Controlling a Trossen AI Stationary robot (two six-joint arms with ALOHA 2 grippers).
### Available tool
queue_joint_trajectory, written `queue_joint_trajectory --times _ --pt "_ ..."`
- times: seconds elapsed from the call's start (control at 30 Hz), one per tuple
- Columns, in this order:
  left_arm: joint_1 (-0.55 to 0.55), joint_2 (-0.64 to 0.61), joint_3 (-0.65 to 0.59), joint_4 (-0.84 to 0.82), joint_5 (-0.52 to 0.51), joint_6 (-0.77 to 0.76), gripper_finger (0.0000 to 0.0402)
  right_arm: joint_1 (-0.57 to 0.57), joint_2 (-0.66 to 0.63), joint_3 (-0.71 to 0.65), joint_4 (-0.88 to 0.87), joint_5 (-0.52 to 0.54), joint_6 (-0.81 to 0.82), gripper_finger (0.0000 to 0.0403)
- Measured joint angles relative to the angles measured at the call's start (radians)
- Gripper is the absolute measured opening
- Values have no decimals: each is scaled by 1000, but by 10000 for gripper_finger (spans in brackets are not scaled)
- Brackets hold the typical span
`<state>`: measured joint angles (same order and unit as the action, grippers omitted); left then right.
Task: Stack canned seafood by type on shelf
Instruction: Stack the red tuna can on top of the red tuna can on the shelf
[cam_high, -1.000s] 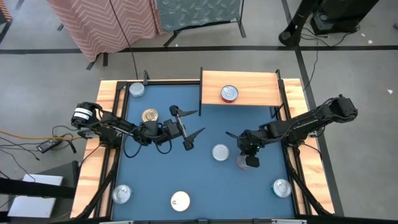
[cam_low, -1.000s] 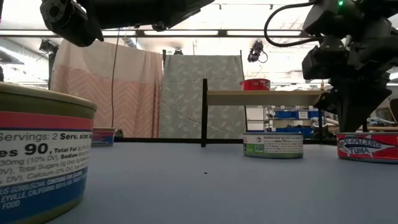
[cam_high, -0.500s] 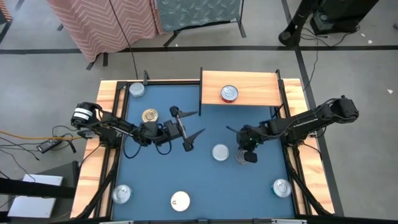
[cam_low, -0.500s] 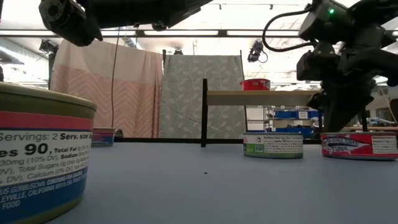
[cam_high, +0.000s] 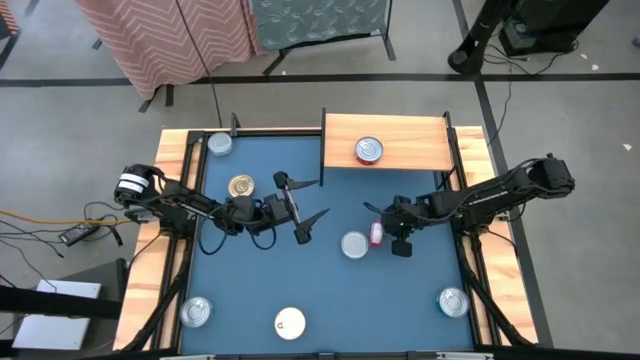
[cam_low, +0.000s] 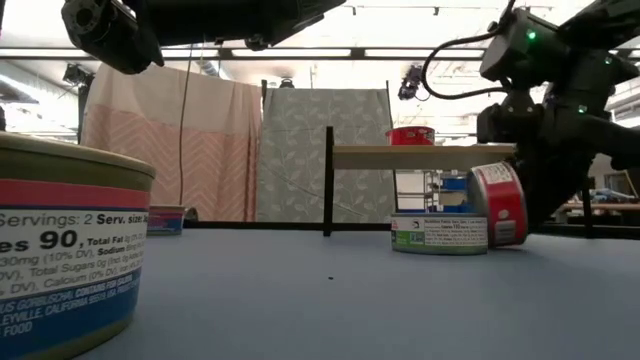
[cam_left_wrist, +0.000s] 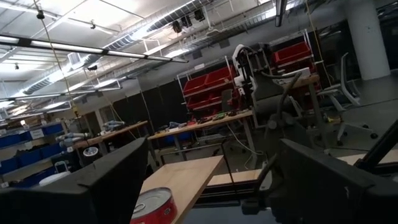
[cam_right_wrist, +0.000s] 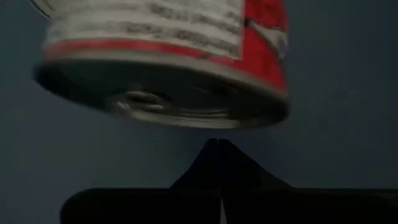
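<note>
Red tin (cam_right_wrist: 168, 62) — top cut off — label blurred.

**Arm hardware, as seen**

Both arms: dark, near-black segmented links. Left arm (cam_high: 180, 205) has a white-and-black cylindrical joint at its base and a looping black cable. Left claw (cam_high: 300, 208): long, dark, pointed fingers. Right arm (cam_high: 500, 195) shows a lit green LED in the low view.

Overhead and table-level cameras share the shelf (cam_high: 385, 143)

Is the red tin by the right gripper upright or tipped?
Tipped on edge: the red tin shows its side in the high view, beside the right gripper.
</note>
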<state>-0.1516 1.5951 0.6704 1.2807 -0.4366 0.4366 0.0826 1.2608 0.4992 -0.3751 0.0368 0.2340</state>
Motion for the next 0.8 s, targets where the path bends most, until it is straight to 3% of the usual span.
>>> queue_joint_trajectory --times 0.43,0.67,0.8 --pt "0 0 0 -3 0 3 362 0 -1 2 -40 -76 58 11" --pt "0 0 0 -3 0 4 362 1 -7 7 -248 -97 153 69" --pt "0 0 0 -5 0 4 362 1 -34 14 -271 -138 197 119"
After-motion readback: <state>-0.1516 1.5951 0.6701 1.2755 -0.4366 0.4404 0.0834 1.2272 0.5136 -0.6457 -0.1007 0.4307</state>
